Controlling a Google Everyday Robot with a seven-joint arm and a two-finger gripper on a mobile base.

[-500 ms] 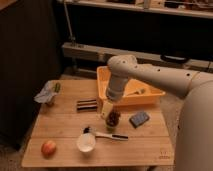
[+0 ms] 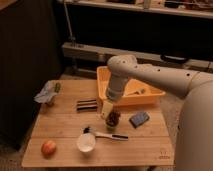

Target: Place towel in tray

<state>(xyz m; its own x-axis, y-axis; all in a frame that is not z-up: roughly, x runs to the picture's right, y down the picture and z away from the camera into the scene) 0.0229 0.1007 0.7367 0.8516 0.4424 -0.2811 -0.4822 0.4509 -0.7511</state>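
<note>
We see the table point(image 2: 65, 125) and everything on it lying as it did half a second ago. The arm point(image 2: 150, 75) reaches in from the right across the tray point(image 2: 101, 85), its pose almost unchanged. The tray sits at the table's back right. The towel point(image 2: 46, 93) has not shifted: it lies crumpled at the table's left back edge, well apart from the tray. The gripper point(image 2: 107, 109) points down just in front of the tray's left front corner, at the same height as before, close above a dark cluster point(image 2: 113, 119). We cannot tell whether it is spread or closed. The sponge point(image 2: 139, 119), cup point(image 2: 85, 142) and apple point(image 2: 48, 148) are where they were.
</note>
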